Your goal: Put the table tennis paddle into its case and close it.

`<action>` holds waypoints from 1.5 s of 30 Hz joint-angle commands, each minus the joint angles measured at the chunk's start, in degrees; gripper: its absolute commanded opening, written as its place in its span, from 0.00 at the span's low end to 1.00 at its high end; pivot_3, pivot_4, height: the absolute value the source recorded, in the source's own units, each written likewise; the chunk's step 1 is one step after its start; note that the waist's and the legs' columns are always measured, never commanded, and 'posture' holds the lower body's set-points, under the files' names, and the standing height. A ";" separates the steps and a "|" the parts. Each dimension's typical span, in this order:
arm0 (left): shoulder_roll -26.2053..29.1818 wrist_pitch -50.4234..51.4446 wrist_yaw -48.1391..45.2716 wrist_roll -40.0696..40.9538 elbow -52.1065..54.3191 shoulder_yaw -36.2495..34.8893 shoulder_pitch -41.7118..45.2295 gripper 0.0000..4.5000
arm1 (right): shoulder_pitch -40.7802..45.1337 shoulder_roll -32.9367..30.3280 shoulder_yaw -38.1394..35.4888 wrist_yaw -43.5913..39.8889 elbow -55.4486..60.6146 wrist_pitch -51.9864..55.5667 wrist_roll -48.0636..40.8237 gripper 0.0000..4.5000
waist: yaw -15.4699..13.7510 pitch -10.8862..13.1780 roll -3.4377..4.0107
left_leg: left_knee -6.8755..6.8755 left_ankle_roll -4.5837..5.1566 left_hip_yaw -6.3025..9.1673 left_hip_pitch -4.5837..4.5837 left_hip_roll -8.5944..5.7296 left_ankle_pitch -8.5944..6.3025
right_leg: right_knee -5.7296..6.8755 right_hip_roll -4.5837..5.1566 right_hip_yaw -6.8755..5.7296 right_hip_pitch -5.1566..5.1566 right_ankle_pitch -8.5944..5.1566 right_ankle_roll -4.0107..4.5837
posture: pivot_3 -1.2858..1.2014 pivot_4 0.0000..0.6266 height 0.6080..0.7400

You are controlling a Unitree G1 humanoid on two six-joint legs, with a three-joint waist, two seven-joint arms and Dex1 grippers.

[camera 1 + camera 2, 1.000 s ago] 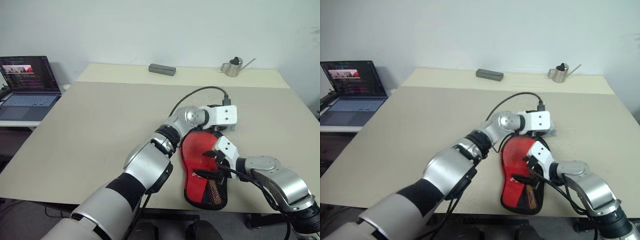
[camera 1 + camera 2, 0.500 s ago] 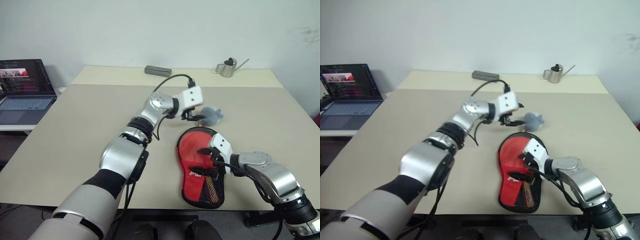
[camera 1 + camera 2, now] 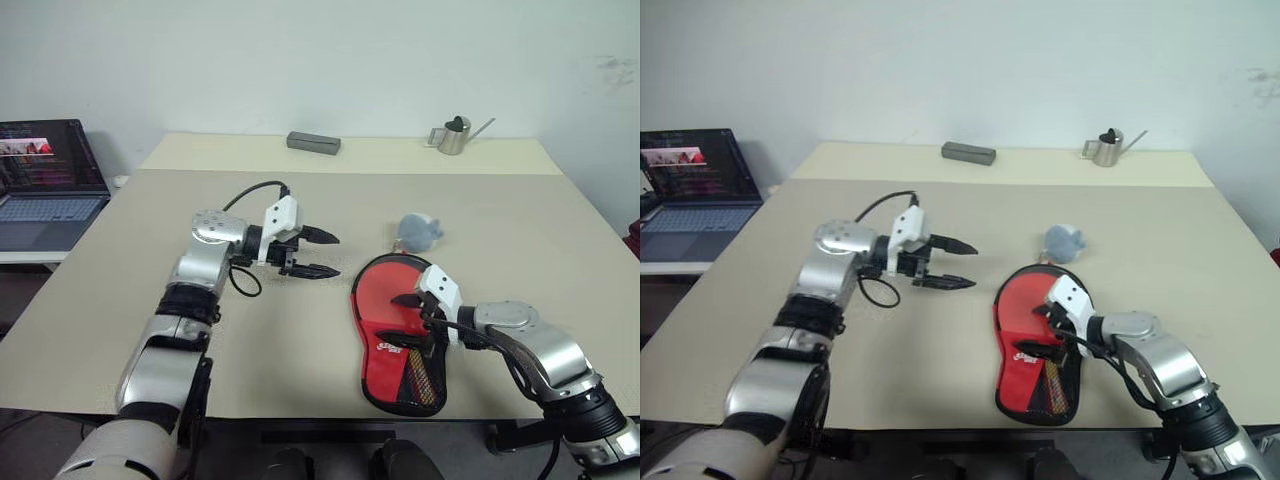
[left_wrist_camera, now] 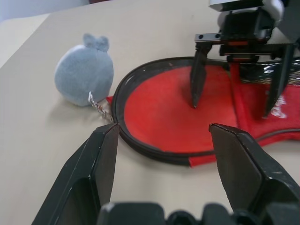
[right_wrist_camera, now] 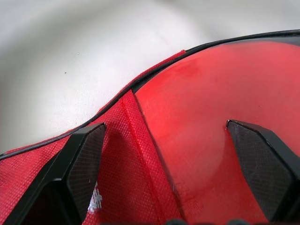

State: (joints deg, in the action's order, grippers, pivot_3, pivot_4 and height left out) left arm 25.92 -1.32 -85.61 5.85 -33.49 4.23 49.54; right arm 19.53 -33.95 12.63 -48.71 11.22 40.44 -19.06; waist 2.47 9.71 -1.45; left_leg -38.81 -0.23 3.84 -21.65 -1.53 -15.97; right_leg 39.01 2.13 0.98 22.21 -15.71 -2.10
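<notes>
Near the table's front edge, the case lies under the wide right gripper; the left gripper, jaws apart, hangs beside it.

Your robot's arms are silver with black joints, white wrist housings, black cables and black pointed fingers.

An office or lab: beige table, open laptop, bare white wall.

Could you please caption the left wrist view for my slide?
Open left fingers face the red paddle in its case, right fingers above, grey pompom beside.
</notes>
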 commanded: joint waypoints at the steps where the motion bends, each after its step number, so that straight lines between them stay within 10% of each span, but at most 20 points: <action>1: 0.96 4.52 0.90 3.26 7.88 -0.07 -1.78 0.73 | 0.70 -0.10 -1.21 -0.05 -1.80 2.12 -0.77 1.00 | -0.23 0.00 0.00 | 0.00 0.00 0.00 0.00 0.00 0.00 | 0.00 0.00 -0.01 0.00 0.01 0.02 | 0.52 0.24 1.00; 24: -4.57 3.86 7.72 2.01 12.22 8.24 -3.18 0.73 | -6.06 -24.54 -27.91 -12.74 14.84 15.19 -21.88 1.00 | -1.26 0.31 0.08 | 0.09 0.02 0.11 -0.36 -0.01 -0.03 | -0.40 0.09 -0.05 0.10 -0.02 0.02 | 0.52 0.24 1.00; 45: -21.75 -2.58 21.07 -11.69 -8.69 19.38 4.56 0.73 | -8.89 -25.03 -31.67 -4.06 16.88 16.20 -24.16 1.00 | -2.22 0.46 -0.02 | 0.10 0.03 0.07 -0.40 -0.06 -0.04 | -0.46 0.05 -0.10 0.10 -0.05 -0.03 | 0.52 0.24 1.00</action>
State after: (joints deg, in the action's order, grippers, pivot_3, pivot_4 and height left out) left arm 4.78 -3.28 -65.33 -5.02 -41.72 22.87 53.23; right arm 9.99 -58.44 -16.86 -53.26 26.92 56.33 -41.86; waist 0.26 10.18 -1.47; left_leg -38.71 -0.20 3.91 -22.04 -1.59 -16.01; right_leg 38.54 2.18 0.88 22.31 -15.76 -2.13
